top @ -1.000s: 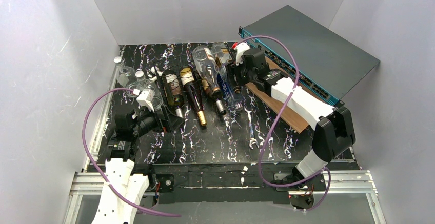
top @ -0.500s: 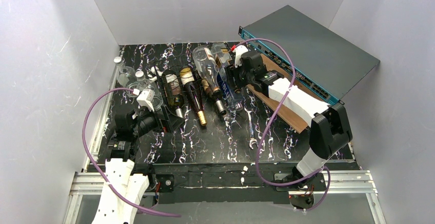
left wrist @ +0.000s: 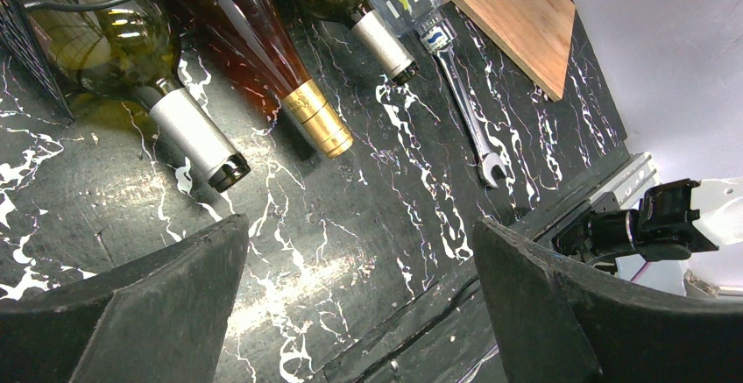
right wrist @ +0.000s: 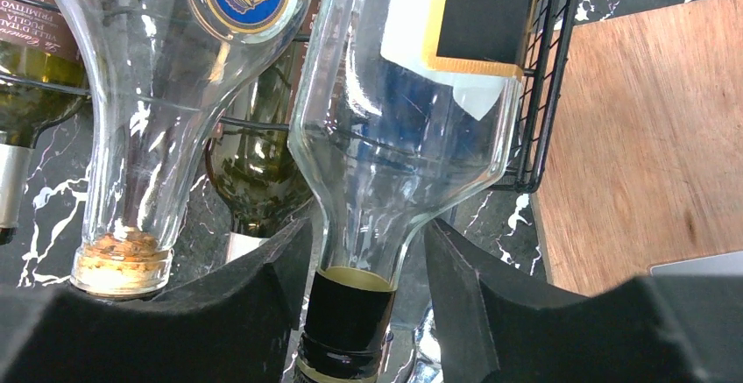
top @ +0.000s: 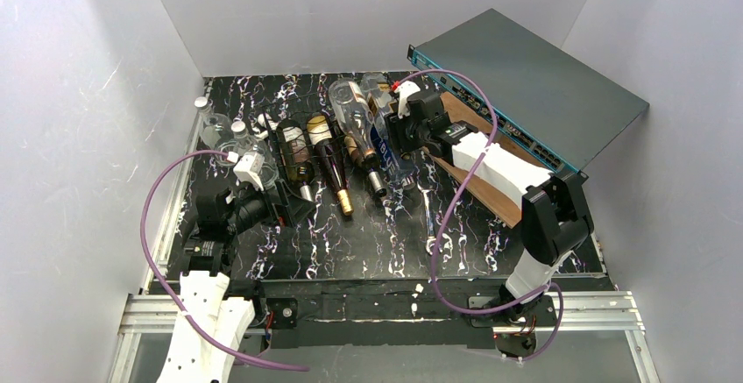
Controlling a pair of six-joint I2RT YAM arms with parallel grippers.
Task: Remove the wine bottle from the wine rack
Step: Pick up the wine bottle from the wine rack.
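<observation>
A low black wire wine rack [top: 282,142] at the back of the table holds several bottles lying on their sides. A clear wine bottle [right wrist: 403,138] with a black cap and a dark gold-edged label lies at the rack's right end [right wrist: 550,67], neck towards my right wrist camera. My right gripper [right wrist: 368,225] straddles that neck just above the cap. The left finger [right wrist: 263,269] is almost on the glass and a narrow gap shows at the right finger [right wrist: 473,287]. From above, that gripper [top: 396,131] is at the rack's right side. My left gripper [left wrist: 359,225] hangs open and holds nothing, front-left of the rack.
A flat grey box with a teal edge [top: 534,76] leans at the back right, with a wooden board [top: 477,181] beside it. A wrench [top: 431,225] lies on the black marbled table. Small clear plastic bottles [top: 215,124] stand at the back left. White walls enclose three sides.
My right arm has shifted left towards the rack and its jaws have narrowed around the clear bottle's neck. The left arm has not moved.
</observation>
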